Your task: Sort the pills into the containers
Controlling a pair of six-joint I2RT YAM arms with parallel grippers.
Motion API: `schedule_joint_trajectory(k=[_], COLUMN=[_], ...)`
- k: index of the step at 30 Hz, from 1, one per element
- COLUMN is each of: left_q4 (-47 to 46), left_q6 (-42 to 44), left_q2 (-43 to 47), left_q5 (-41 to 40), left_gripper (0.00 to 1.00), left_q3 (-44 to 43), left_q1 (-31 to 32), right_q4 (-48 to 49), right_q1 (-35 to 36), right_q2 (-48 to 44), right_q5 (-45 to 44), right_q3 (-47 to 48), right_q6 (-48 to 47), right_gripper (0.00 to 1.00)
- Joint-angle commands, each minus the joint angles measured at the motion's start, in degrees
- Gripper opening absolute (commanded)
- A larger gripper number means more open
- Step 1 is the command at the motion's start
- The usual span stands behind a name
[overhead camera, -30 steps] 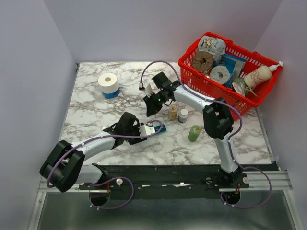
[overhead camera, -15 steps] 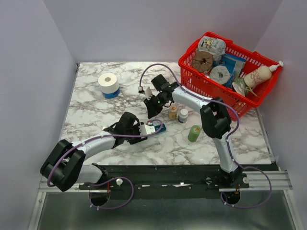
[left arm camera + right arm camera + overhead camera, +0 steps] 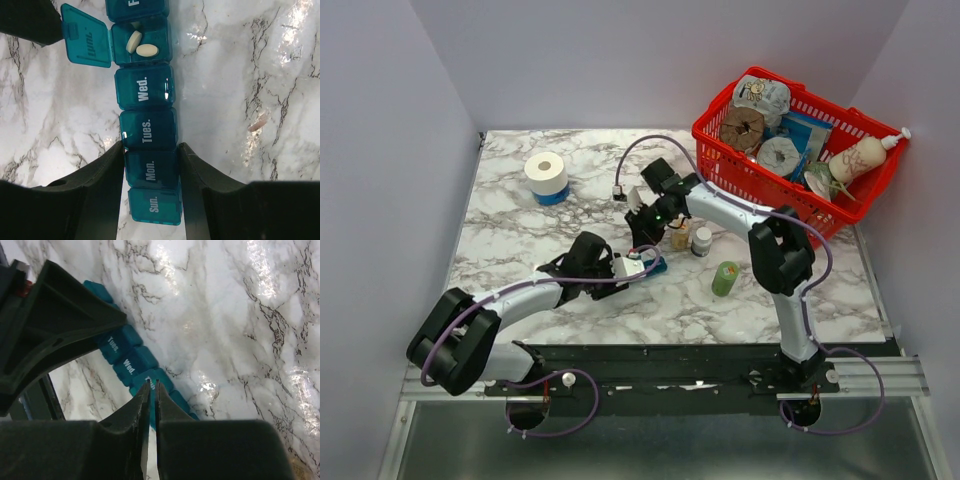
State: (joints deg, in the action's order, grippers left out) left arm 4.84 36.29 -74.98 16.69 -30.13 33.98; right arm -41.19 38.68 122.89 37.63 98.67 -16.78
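Note:
The teal pill organiser (image 3: 145, 95) lies on the marble table, and it also shows in the top view (image 3: 653, 266) and the right wrist view (image 3: 132, 362). Its Sun, Mon, Tues and Wed lids are shut. The lid after Wed is flipped open, and two pale pills (image 3: 147, 50) lie inside that compartment. My left gripper (image 3: 150, 152) is shut on the organiser at the Mon compartment. My right gripper (image 3: 152, 385) hovers over the organiser beyond Wed, its jaws pressed nearly together with nothing visible between them. One pinkish mark shows on the marble to the right.
A red mesh basket (image 3: 720, 150) full of items stands at the back right. Two small bottles (image 3: 681, 236) (image 3: 701, 240) and a green bottle (image 3: 725, 278) stand right of the organiser. A paper roll (image 3: 546, 174) sits at the back left.
My right gripper has moved a little right and nearer, closer over the organiser. The left arm has stayed holding the organiser.

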Motion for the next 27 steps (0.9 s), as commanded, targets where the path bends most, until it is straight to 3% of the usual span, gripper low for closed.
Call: schedule_joint_trajectory(k=[1, 13, 20, 27], left_q4=[1.49, 1.4, 1.49, 1.75], left_q6=[-1.4, -2.1, -1.93, -2.02], left_q2=[-1.84, -2.19, -2.1, -2.1], left_q5=[-0.87, -1.04, -0.96, -0.87], left_gripper=[0.15, 0.15, 0.15, 0.16], left_q3=[-0.98, -1.34, -1.33, -1.34], left_q1=[-0.14, -0.23, -0.4, -0.4], right_q4=[-0.91, -1.96, -3.9, 0.06], right_q1=[0.52, 1.58, 1.49, 1.4], right_q2=[-3.45, -0.11, -5.11, -2.66], right_q5=[3.68, 4.03, 12.46, 4.83], right_q3=[-1.73, -3.31, -0.77, 3.01], right_q6=[-1.07, -1.06, -3.18, 2.27], right_gripper=[0.15, 0.14, 0.14, 0.14])
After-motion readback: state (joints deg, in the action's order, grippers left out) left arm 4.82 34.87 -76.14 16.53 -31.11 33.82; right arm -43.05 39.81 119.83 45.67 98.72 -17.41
